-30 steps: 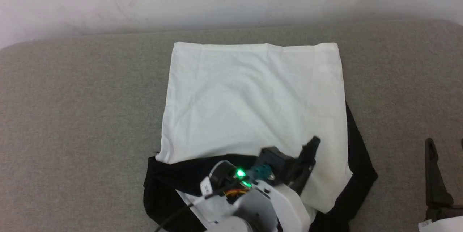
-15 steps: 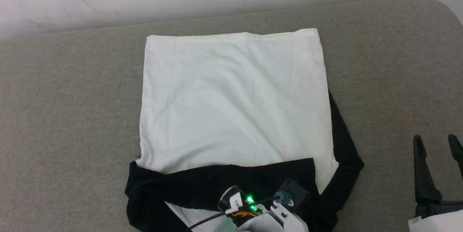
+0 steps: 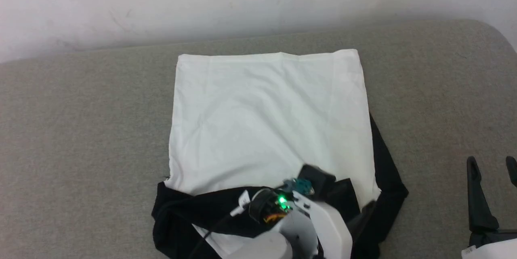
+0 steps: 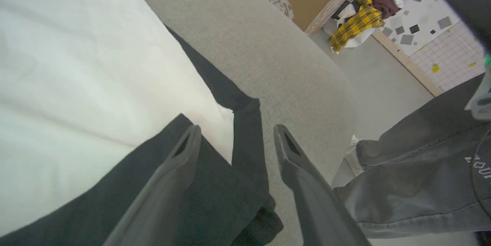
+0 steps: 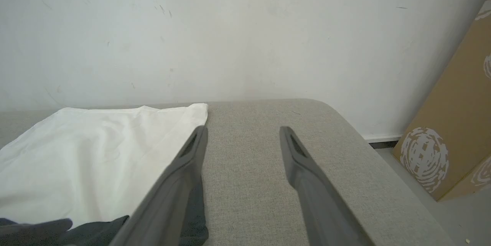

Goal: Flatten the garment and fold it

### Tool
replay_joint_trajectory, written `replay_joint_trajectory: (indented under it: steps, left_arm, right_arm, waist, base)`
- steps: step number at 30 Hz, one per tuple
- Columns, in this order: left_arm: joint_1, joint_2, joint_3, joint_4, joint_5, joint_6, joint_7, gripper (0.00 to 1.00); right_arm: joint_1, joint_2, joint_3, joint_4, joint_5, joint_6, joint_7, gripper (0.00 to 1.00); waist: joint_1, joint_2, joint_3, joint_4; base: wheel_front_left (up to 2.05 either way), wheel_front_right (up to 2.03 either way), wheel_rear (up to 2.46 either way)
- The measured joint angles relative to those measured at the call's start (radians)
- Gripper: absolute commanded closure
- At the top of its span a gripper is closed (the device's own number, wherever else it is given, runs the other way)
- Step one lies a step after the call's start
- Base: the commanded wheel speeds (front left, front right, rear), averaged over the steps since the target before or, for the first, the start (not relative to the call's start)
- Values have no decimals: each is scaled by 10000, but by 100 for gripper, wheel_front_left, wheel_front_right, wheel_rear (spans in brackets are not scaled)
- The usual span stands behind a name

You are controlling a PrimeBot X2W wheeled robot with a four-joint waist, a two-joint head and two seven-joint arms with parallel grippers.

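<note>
The garment (image 3: pixel 266 117) is held by neither gripper. The left gripper (image 4: pixel 236 131) is seen with its jaws spread and nothing between them, poised just above a black sleeve (image 3: pixel 210 206) that is laid across the near end of the white body. The right gripper (image 5: pixel 243 130) is likewise parted and empty, and is kept well apart from the cloth, over the bare grey padded surface (image 3: pixel 80 129). The garment is spread on that surface, its far hem towards the wall (image 3: pixel 258 0).

Flattening is judged largely done: the white body lies smooth, with only faint creases. One sleeve appears folded in; the second sleeve (image 3: pixel 389 182) is still seen jutting out past the body's right edge. Bringing it in and folding the body itself are taken to be left.

Counted: one garment, two black sleeves, two grippers, one cardboard panel (image 5: pixel 460 115), two legs of a person in grey trousers (image 4: pixel 414 177)
</note>
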Motion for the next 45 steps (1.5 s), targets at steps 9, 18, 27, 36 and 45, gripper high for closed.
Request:
replay_joint_trajectory:
  steps: [9,18,27,36,45]
  left_arm:
    - [8,1411,2495,-3150,-418,901,-1030,0]
    - [2578,3885,5559,-5808,238,2353,-3708,0]
    - [6915,4669,7766,-6263,1076,3444,-4744,0]
    - [6915,4082,7726,-6546,1471,2568,-4780,0]
    - [5682,3858,7777,-6311,1845,1954,-4780,0]
  right_arm:
    - [109,2,-178,-184,0,0,167,0]
    - [287,2,-209,-205,21,0,186,0]
    - [559,2,-307,13,186,0,35,0]
    - [-353,4,-44,-19,-222,0,539,0]
    - [-3009,-493,330,882,-550,0,2836,0]
  waist:
    - [0,0,-443,601]
    - [0,0,-673,813]
    - [0,0,-791,916]
    - [1,0,-522,1150]
    - [3,0,494,1021]
  base:
    - [0,0,0]
    - [0,0,0]
    - [0,0,0]
    - [0,0,0]
    - [0,0,0]
